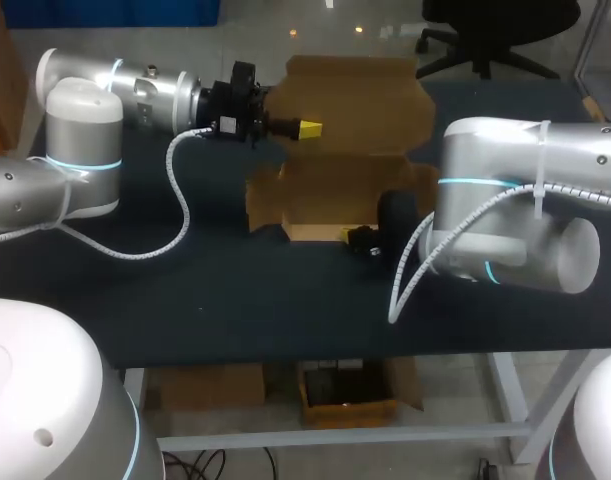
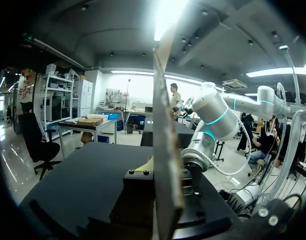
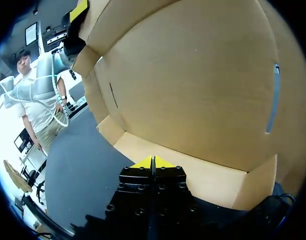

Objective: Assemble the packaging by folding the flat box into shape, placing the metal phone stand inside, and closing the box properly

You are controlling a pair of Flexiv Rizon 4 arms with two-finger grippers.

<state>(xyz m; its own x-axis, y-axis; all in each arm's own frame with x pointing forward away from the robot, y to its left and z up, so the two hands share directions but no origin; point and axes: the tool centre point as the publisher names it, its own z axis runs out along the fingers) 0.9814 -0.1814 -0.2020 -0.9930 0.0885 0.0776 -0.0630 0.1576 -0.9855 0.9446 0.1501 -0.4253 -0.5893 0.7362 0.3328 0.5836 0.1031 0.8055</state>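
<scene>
Bench, dark top: a brown corrugated cardboard box sits open on it, with its tall lid flap standing upright. The left claw pinches that flap from both sides, so the panel runs edge-on between its fingers. The right claw is closed, yellow tips pressed together with nothing seen between them, at the box's near edge with the box interior directly ahead.

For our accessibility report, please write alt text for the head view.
A half-folded cardboard box sits on a dark table, its lid upright. The left gripper holds the lid; the right gripper sits low at the box's front edge.
</scene>
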